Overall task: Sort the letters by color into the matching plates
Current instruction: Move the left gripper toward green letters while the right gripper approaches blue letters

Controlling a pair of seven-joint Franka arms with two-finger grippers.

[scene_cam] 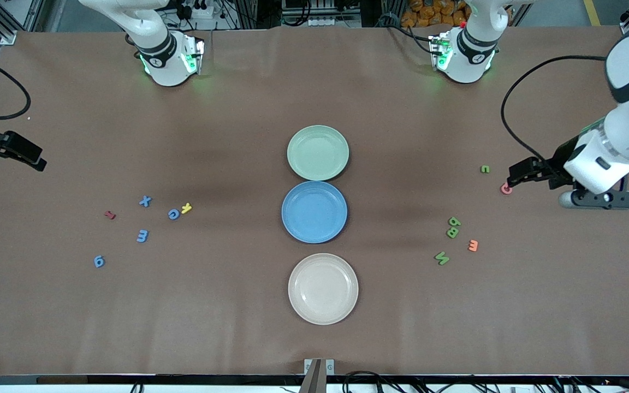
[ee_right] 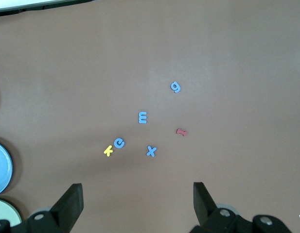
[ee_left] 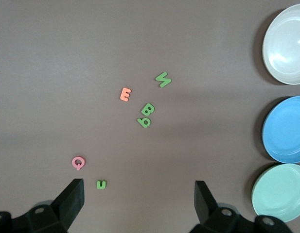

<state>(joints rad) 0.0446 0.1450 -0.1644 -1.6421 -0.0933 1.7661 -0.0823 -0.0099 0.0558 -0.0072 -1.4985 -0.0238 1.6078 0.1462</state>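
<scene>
Three plates [scene_cam: 318, 134] between scattered letters [scene_cam: 142, 236], left pincer [ee_left: 139, 194] and right pincer [ee_right: 137, 194] spread wide.

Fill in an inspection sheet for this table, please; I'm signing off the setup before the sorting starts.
Surface: brown table cover, flat.
Job's things: green plate, blue plate and beige plate in a row, all empty. Blue letters lie toward the right arm's end, green letters toward the left arm's end.
Clutter: yellow letter, red letter, orange letter, pink letter.
Grippers: left gripper open over the small green letter; right gripper open, waiting.
Cables: black cable on left arm.
Surroundings: other robot arms, orange things and cables at the far edge.
</scene>
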